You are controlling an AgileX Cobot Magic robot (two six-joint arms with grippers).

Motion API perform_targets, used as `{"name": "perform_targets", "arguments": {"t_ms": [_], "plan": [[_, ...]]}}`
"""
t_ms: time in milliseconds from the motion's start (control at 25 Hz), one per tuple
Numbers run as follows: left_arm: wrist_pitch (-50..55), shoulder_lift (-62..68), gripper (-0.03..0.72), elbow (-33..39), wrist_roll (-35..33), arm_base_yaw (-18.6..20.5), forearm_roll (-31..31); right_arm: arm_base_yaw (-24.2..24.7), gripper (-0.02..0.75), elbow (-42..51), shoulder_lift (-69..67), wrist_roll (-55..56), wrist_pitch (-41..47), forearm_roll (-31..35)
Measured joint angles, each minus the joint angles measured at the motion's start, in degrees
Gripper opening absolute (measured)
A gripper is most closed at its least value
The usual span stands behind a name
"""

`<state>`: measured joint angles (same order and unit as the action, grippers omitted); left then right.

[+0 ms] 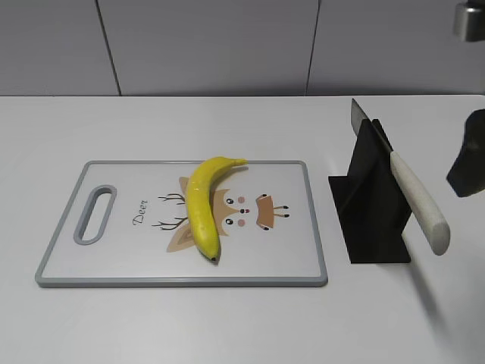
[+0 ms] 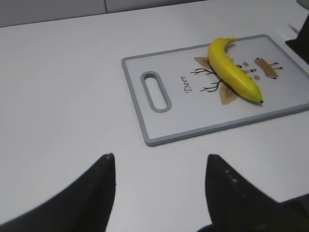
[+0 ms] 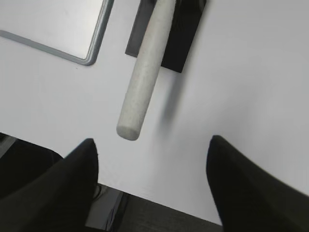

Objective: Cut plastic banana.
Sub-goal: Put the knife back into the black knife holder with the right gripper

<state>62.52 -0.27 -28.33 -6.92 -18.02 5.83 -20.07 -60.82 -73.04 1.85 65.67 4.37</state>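
The plastic banana (image 1: 205, 206), glossy yellow and curved, lies across the middle of a white cutting board (image 1: 121, 262) with a grey rim and a deer picture. It also shows in the left wrist view (image 2: 232, 70). A knife with a white handle (image 1: 419, 202) rests slanted in a black stand (image 1: 373, 203), right of the board. My left gripper (image 2: 159, 157) is open and empty over bare table, short of the board. My right gripper (image 3: 152, 140) is open and empty, hovering just beyond the knife handle's end (image 3: 144, 83); part of it shows at the exterior view's right edge (image 1: 470, 155).
The board has a slot handle (image 1: 94, 214) at its left end. A corner of the board (image 3: 91, 50) shows in the right wrist view. The white table's front edge (image 3: 159, 200) lies under my right gripper. A grey panelled wall stands behind the table.
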Motion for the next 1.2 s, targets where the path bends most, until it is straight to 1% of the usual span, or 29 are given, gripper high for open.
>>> {"name": "perform_targets", "arguments": {"t_ms": [80, 200, 320, 400, 480, 560, 920, 1200], "plan": [[0.0, 0.0, 0.58, 0.0, 0.0, 2.7, 0.0, 0.0, 0.54, 0.0, 3.6, -1.2, 0.3, 0.0], [0.0, 0.0, 0.58, 0.0, 0.0, 9.0, 0.0, 0.0, 0.54, 1.1, 9.0, -3.3, -0.4, 0.0], [0.0, 0.0, 0.58, 0.0, 0.0, 14.7, 0.0, 0.0, 0.538, 5.3, 14.9, -5.4, -3.0, 0.0], [0.0, 0.0, 0.58, 0.0, 0.0, 17.6, 0.0, 0.0, 0.536, 9.0, 19.0, -5.9, -5.2, 0.0], [0.0, 0.0, 0.58, 0.0, 0.0, 19.7, 0.0, 0.0, 0.536, 13.2, 23.5, -6.1, -6.3, 0.0], [0.0, 0.0, 0.58, 0.0, 0.0, 20.2, 0.0, 0.0, 0.536, 16.9, 27.8, -6.8, -6.8, 0.0], [0.0, 0.0, 0.58, 0.0, 0.0, 20.2, 0.0, 0.0, 0.535, 30.7, 49.2, -7.3, -6.8, 0.0], [0.0, 0.0, 0.58, 0.0, 0.0, 20.2, 0.1, 0.0, 0.534, 31.5, 63.8, -7.4, -6.3, -0.1]]}}
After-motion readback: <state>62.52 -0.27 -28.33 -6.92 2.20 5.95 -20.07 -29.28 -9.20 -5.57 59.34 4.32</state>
